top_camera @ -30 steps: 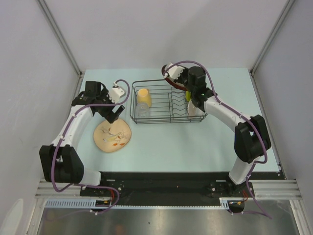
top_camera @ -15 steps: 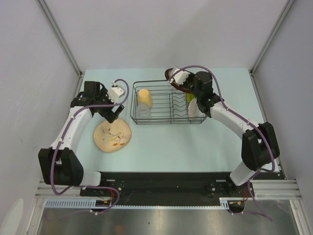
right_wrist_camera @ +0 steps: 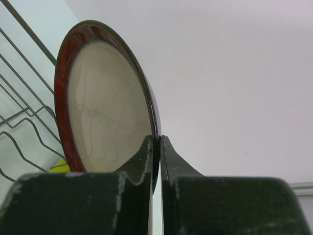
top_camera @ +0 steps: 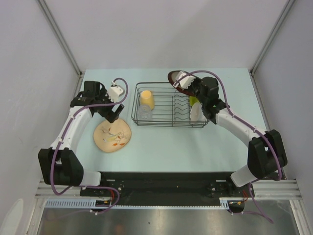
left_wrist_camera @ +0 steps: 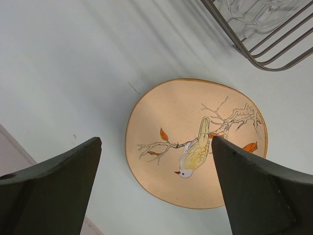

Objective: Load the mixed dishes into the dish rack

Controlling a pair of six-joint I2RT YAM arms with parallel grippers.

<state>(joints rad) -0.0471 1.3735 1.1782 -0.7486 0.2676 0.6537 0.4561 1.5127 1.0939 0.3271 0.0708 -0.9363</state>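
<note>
Right now the right end effector [right_wrist_camera: 156, 143] is clamping tight on the rim of the dark-red-rimmed cream dish [right_wrist_camera: 105, 117], holding it on edge over the far rim of the dish rack [top_camera: 166, 124]. The left end effector [left_wrist_camera: 156, 147] is hovering, jaws spread wide, over the beige floral-patterned plate [left_wrist_camera: 195, 142], which is lying flat on the table [top_camera: 195, 142] near-left of the rack.
</note>
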